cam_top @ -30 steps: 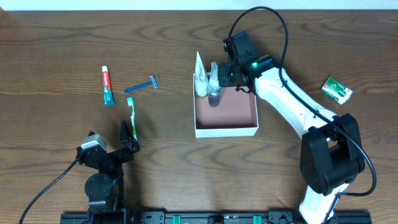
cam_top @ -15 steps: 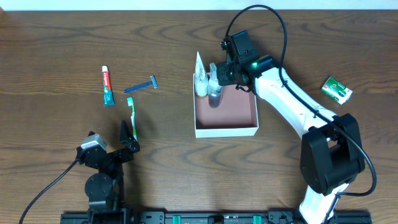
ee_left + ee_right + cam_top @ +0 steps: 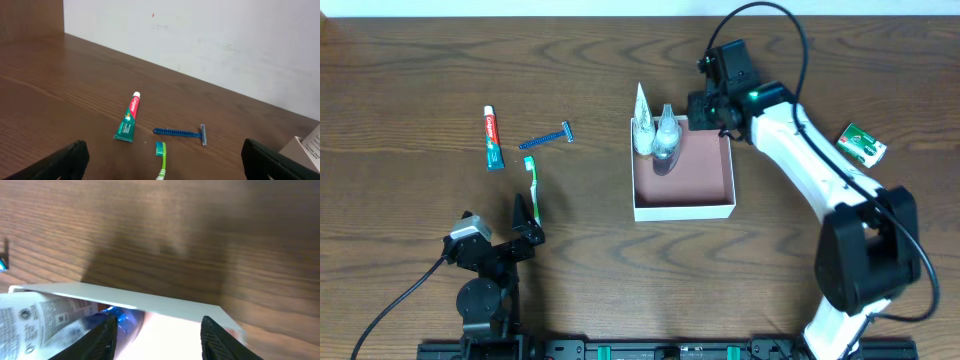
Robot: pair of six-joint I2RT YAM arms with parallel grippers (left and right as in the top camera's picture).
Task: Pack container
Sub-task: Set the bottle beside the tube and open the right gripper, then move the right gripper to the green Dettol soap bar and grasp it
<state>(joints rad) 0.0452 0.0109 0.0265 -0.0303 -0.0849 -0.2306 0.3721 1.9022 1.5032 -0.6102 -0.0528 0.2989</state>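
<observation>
The container [image 3: 698,178] is a shallow white-walled box with a pinkish floor, at the table's middle. A white tube [image 3: 642,126] and a clear bottle [image 3: 666,140] stand in its far-left corner. My right gripper [image 3: 706,112] hovers over the far wall, open, holding nothing. In the right wrist view the right gripper [image 3: 162,341] looks over the white wall [image 3: 150,303]; the bottle [image 3: 122,321] shows just past its left finger. My left gripper [image 3: 526,218] rests open at the near left. In the left wrist view the left gripper [image 3: 167,167] is wide apart.
Left of the container lie a toothpaste tube [image 3: 493,138], a blue razor [image 3: 547,137] and a green toothbrush [image 3: 532,183]. The left wrist view shows the toothpaste [image 3: 128,123], razor [image 3: 180,132] and toothbrush [image 3: 160,156]. A green box [image 3: 861,143] lies far right.
My right gripper opened, let go of the clear bottle and drew back to the right and away. The bottle stays in the container. The left arm has not moved.
</observation>
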